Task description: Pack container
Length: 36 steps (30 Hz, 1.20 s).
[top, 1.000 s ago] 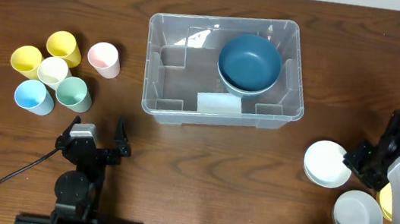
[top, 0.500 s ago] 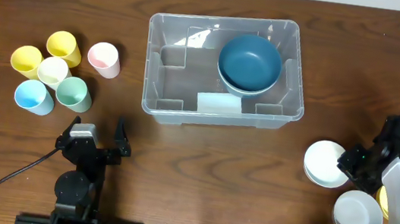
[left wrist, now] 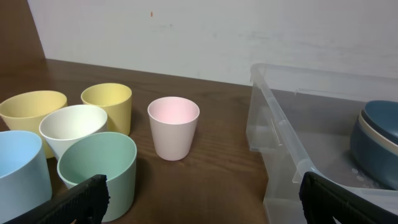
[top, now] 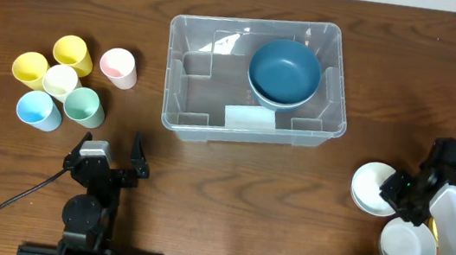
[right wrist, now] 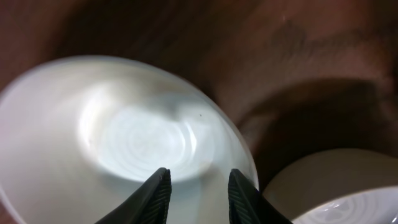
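Note:
The clear container [top: 170, 68] stands at the table's middle back with a dark blue bowl [top: 284, 70] in its right half. The left wrist view shows the container's [left wrist: 280, 143] near wall and the blue bowl [left wrist: 379, 134]. A white bowl [top: 371, 187] lies at the right front. My right gripper [top: 396, 193] hangs at this bowl's right edge. In the right wrist view the gripper [right wrist: 198, 193] is narrowly open just above the white bowl's [right wrist: 143, 137] inner wall near the rim. My left gripper [top: 113, 144] rests wide open at the front left, holding nothing [left wrist: 202, 199].
Several pastel cups stand at the left: a pink cup [top: 118, 67], a yellow one [top: 73, 53], a mint one [top: 84, 105], a light blue one [top: 38, 109]. A second white bowl [top: 408, 245] sits at the front right, beside something yellow [top: 435, 230].
My right gripper has come down and forward to the white bowl's right edge, its jaws narrowing a little. The bowl has shifted slightly right. The left arm has not moved.

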Tool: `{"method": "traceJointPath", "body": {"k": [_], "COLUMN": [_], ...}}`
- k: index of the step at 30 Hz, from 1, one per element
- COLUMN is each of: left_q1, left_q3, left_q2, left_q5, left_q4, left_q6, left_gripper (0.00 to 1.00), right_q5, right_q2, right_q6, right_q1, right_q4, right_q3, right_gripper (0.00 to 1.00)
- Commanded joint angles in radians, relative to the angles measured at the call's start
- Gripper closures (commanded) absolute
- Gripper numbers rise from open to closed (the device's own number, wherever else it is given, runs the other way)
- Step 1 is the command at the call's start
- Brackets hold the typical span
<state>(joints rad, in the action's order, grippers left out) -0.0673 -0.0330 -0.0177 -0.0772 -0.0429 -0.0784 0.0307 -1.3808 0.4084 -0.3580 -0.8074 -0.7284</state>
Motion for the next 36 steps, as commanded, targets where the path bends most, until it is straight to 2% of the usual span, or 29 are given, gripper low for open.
{"method": "traceJointPath", "body": {"k": [1,12,21,36], "left_q1": [0.003,0.003,0.003,0.003], "left_q3": [0.029,0.029,0.029,0.029], "left_q2": [0.0,0.0,0.0,0.0], "left_q5": [-0.001,-0.001,-0.001,-0.001], "left_q4": [-0.023,-0.023,-0.023,-0.023], "left_q6": [0.003,0.003,0.003,0.003], "left_gripper": [0.02,0.02,0.02,0.02], "right_q5": [0.004,0.054,0.097,0.093], "right_q2": [0.006,0.006,0.006,0.006], "right_q6": [-0.003,-0.016,-0.025,-0.047], "right_q1": [-0.014,-0.014,-0.014,-0.014], "right_q4": [0.012,0.106,0.19,0.401], "right_q3": [0.018,0.018,-0.003,-0.003], "right_gripper": [0.68,0.69,0.64,0.62]}}
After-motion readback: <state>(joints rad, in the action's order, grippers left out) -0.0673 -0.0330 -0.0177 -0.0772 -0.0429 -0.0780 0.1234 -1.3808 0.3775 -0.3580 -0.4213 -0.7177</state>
